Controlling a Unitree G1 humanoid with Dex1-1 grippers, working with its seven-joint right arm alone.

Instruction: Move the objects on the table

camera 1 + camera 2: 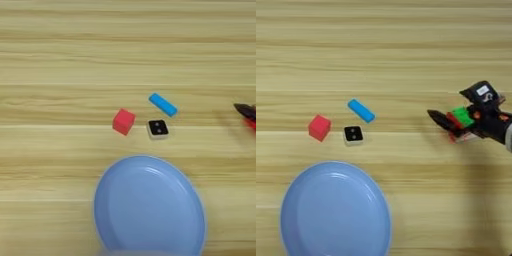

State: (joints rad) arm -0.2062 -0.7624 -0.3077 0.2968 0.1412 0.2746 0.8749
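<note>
Two black fingers of the gripper (448, 125) straddle the puzzle cube (461, 118).

The green-and-red puzzle cube (460, 120) sits between the right gripper's (448, 124) fingers. Well to its left lie the flat blue bar (361, 110), the black pale-rimmed tile (353, 134) and the red cube (319, 127).

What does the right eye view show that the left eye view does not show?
Only the right eye view shows the whole tool, open around the green-and-red puzzle cube. Only the left eye view shows more bare table on the left. Both show the red cube, black tile, blue bar and blue plate.
</note>
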